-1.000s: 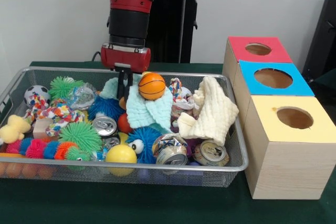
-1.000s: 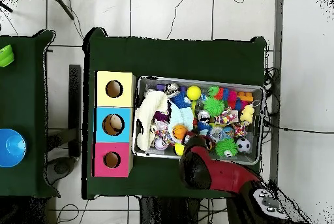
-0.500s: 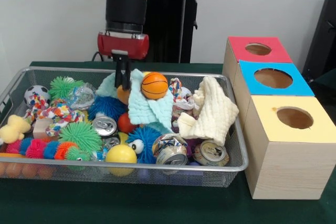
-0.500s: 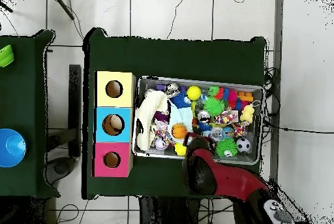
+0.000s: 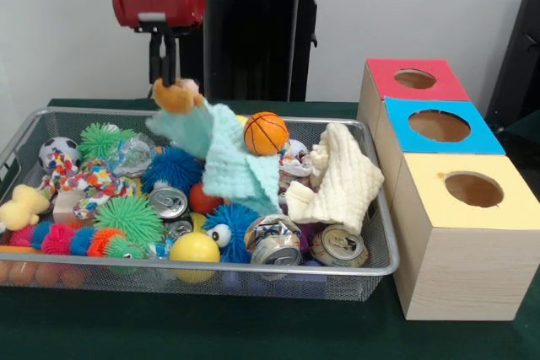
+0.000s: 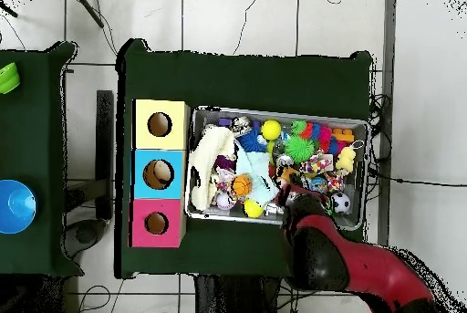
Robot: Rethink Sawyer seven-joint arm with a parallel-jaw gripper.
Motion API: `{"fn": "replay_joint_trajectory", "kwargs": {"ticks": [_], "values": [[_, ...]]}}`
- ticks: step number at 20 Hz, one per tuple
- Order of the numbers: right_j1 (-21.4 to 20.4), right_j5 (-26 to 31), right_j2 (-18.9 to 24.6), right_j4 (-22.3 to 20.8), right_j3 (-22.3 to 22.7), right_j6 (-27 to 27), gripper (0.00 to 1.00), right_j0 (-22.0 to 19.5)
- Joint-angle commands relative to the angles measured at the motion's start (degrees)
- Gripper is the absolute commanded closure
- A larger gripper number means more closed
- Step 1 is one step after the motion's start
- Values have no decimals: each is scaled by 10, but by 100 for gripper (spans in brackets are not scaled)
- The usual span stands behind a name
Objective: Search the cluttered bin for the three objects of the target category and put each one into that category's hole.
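My gripper (image 5: 165, 78) hangs above the back left of the wire bin (image 5: 253, 269), shut on an orange plush toy (image 5: 177, 97). A mint green cloth (image 5: 228, 158) clings to the toy and is pulled up out of the pile. Beside the cloth rests a small basketball (image 5: 266, 133). In the overhead view the arm (image 6: 315, 250) covers the gripper, and the basketball (image 6: 242, 184) shows in the bin (image 6: 196, 165). Red (image 5: 413, 80), blue (image 5: 439, 126) and yellow (image 5: 472, 190) boxes, each with a round hole, stand to the right of the bin.
The bin holds a cream cloth (image 5: 342, 179), crushed cans (image 5: 337, 244), spiky balls (image 5: 128, 217), a yellow ball (image 5: 194, 248), a soccer ball (image 5: 56, 151) and a yellow duck (image 5: 24, 206). A blue bowl (image 6: 14, 207) sits on a side table.
The gripper has risen and moved left with the orange toy, dragging the mint cloth up. The basketball has slid a little to the right.
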Motion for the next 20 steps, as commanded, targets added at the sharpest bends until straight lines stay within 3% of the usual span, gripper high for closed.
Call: {"fn": "replay_joint_trajectory", "kwargs": {"ticks": [1, 5, 13, 20], "values": [[-76, 92, 150, 28, 50, 17, 100, -27], [-96, 87, 166, 30, 54, 28, 100, -30], [-119, 101, 144, 37, 49, 37, 100, 2], [-122, 67, 63, 30, 46, 78, 100, 80]]}}
